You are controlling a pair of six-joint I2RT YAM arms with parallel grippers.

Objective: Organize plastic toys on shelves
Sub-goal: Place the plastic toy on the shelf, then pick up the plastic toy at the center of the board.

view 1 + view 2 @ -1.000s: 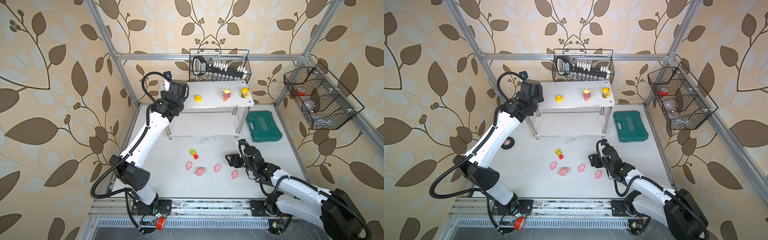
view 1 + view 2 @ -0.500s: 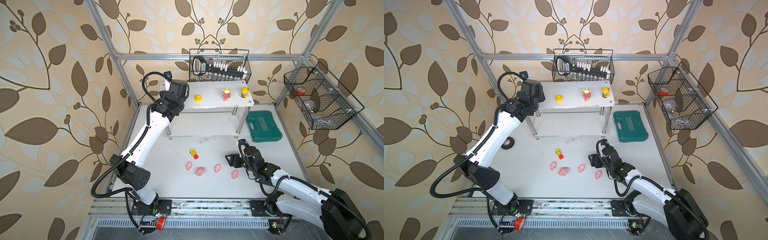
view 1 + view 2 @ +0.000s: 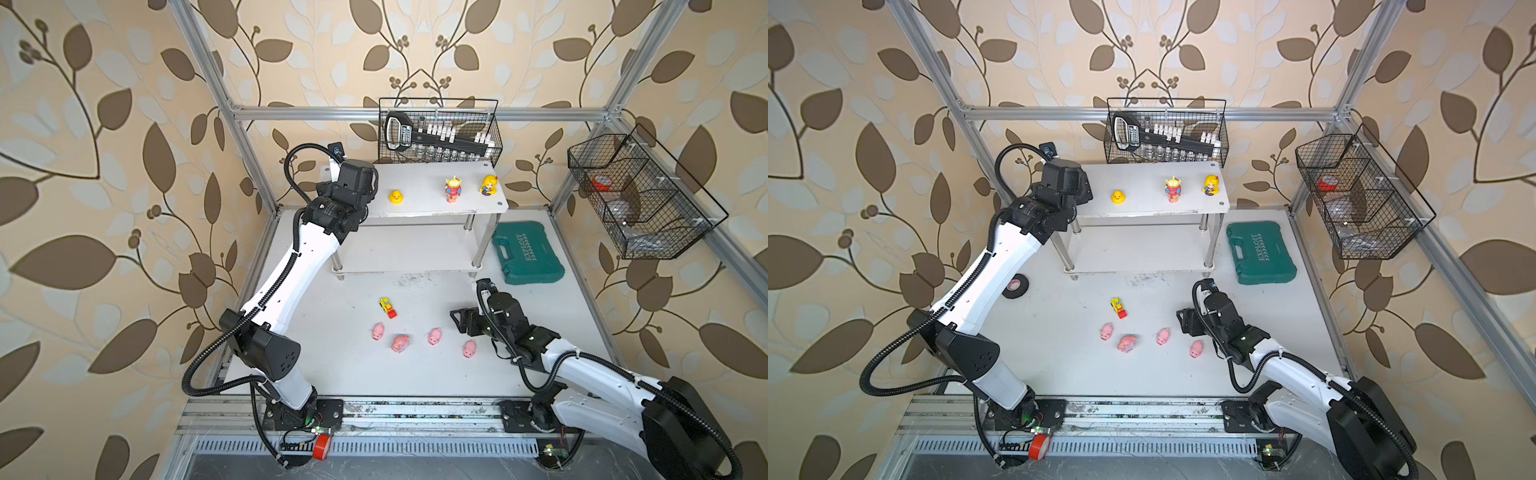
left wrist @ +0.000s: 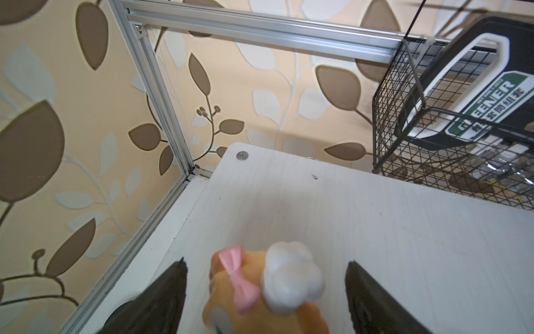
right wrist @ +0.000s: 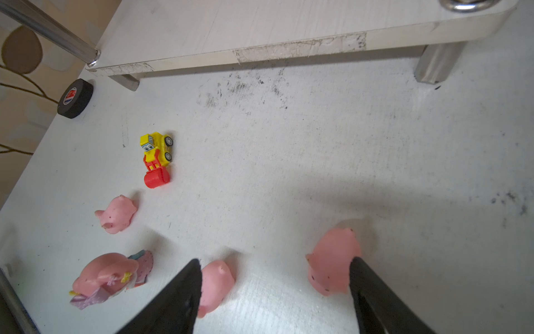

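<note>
On the top shelf [image 4: 375, 231], orange animal [image 4: 254, 306] loose inside the wide-spread left claw [image 4: 266, 261].

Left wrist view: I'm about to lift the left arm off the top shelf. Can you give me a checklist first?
1. Left pincer open, clear of the orange animal on both sides: ok.
2. Orange animal steady on the top board: cannot tell, its base is cut off.
3. Wire basket apart from the pincer: ok.
4. Right pincer open, nothing between its jaws: ok.
5. Table toys shelved: not ok; yellow-red vehicle and four pink piglets lie on the table.
</note>
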